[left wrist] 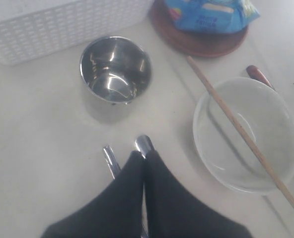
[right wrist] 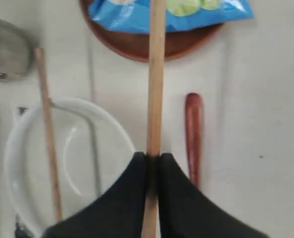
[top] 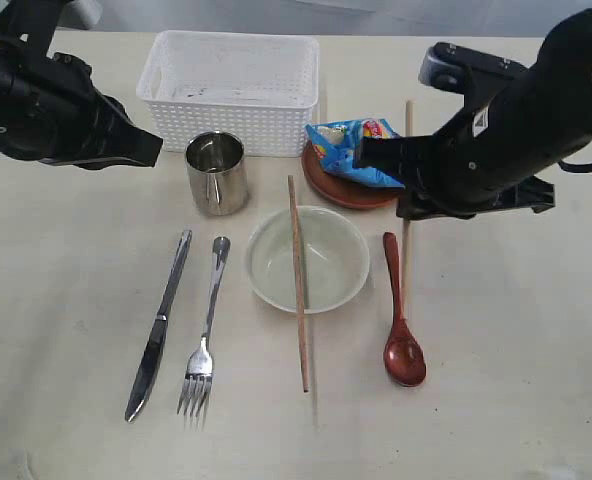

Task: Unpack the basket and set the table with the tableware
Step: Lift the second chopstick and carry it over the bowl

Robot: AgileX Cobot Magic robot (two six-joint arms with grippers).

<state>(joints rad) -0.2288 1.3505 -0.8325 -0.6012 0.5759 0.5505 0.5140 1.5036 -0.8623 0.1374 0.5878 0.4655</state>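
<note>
- My right pincer (right wrist: 153, 157) is closed on a wooden chopstick (right wrist: 156, 74), with one black finger pressed against each side of the stick.
- The stick runs on past my fingertips, over the rim of the reddish-brown plate (right wrist: 132, 45) and across the blue chip bag (right wrist: 117, 15) lying on that plate.
- I cannot tell whether the gripped chopstick is clear of the table (top: 516, 400) or resting on it.
- In the exterior view it runs lengthwise just beside the dark red wooden spoon (top: 401, 320), on the spoon's right.
- My left pincer (left wrist: 144, 154) is closed tight, finger against finger, with nothing between them.
- It hangs above the handle ends of the steel fork (left wrist: 144, 144) and the steel knife (left wrist: 110, 159), near the shiny steel cup (left wrist: 115, 69).
- The white perforated basket (top: 231, 128) stands at the back of the table.
- The cup stands upright, mouth up, just in front of the basket.
- The cream bowl (top: 336, 265) sits in the middle of the table.
- A second chopstick (top: 298, 300) lies across the bowl's rim, its near end sticking out in the air over the table in front of the bowl.
- Knife and fork lie side by side to the left of the bowl, the fork between the knife and the bowl, its tines towards the near edge.
- The plate sits to the right of the basket and behind the bowl.
- The spoon lies to the right of the bowl, its scoop towards the near edge.
</note>
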